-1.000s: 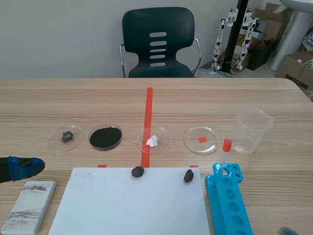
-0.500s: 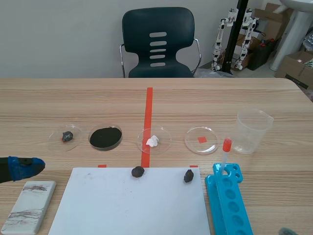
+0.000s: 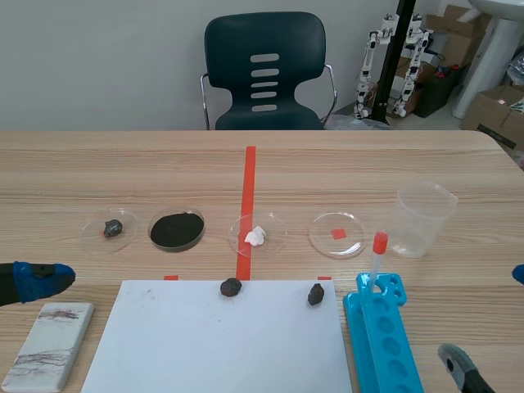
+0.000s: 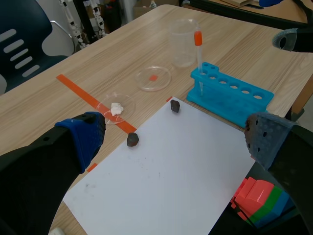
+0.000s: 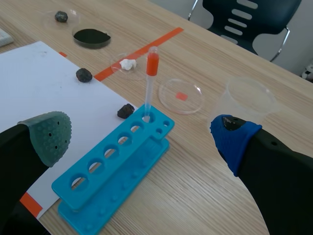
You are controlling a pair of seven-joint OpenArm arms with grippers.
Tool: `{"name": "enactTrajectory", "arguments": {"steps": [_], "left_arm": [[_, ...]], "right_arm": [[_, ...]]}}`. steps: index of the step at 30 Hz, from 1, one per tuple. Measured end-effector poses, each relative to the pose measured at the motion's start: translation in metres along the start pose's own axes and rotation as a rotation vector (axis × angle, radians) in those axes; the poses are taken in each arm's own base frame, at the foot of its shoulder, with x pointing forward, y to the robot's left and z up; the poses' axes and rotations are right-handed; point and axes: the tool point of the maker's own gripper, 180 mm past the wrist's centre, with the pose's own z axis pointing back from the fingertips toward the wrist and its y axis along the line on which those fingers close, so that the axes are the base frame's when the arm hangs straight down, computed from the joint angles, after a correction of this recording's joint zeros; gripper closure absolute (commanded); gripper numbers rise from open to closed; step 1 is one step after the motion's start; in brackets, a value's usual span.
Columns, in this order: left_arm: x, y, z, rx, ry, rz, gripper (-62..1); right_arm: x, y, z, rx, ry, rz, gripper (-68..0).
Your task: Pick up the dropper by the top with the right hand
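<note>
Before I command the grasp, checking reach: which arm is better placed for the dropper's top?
Right: the right gripper, open, has the dropper, upright in the blue rack, just ahead; the left gripper sits left of the white paper.

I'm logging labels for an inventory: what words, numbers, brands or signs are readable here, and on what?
No text can be read in any view.
The grey block: dark smudged streaks, not letters.
The clear cup: no legible markings.
The cardboard box behind the table: a pale spot, too small to read.
The dropper and blue rack: no print seen.
</note>
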Motion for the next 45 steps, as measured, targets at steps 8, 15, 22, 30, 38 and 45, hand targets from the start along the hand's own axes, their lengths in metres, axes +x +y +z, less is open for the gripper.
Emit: {"name": "enactTrajectory", "arguments": {"steps": [8,15,22,30,38,45], "left_arm": [[0.0,0.0,0.0,0.0,0.0,0.0,-59.8],[0.0,0.0,0.0,0.0,0.0,0.0,-59.8],[0.0,0.0,0.0,0.0,0.0,0.0,-59.8],[0.0,0.0,0.0,0.0,0.0,0.0,-59.8],[0.0,0.0,0.0,0.0,0.0,0.0,-59.8],[0.0,0.0,0.0,0.0,0.0,0.0,-59.8]], "right_arm": [[0.0,-0.001,-0.036,0.077,-0.101,-0.032,-59.1],[0.007,-0.004,-0.066,0.111,-0.171,-0.03,-59.1],[-0.009,-0.01,-0.087,0.115,-0.177,-0.075,-59.1],[-0.015,-0.009,-0.102,0.138,-0.176,-0.083,-58.8],[-0.015,-0.003,-0.104,0.152,-0.179,-0.091,-49.0],[-0.015,-0.003,-0.104,0.152,-0.178,-0.091,-39.9]]}}
